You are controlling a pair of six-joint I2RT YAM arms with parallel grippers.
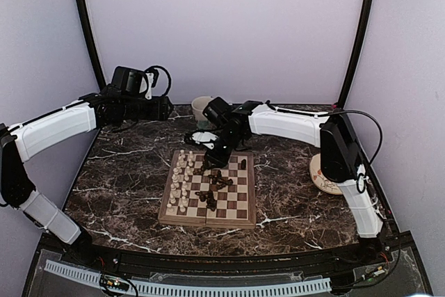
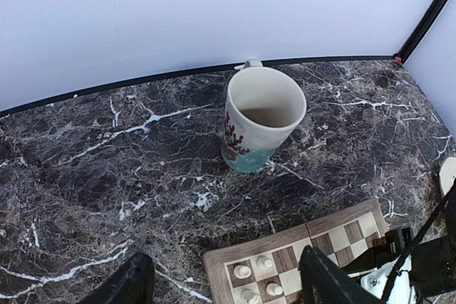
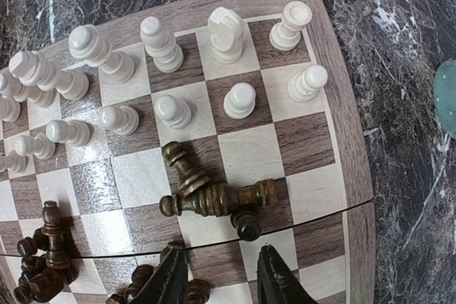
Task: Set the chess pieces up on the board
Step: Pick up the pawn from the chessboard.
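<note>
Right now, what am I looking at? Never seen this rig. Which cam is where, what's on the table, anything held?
Two robot arms bolted to the near edge of a marble table. The overhead view looks down from behind them; the other two views come from cameras on each wrist. On the table: a chessboard, a mug behind it, and a plate partly hidden by the right arm. Cream pieces stand in two rows; dark pieces lie toppled mid-board. The left pincer hangs open near the mug, holding nothing. The right pincer hovers open over the fallen dark pieces, also empty.
</note>
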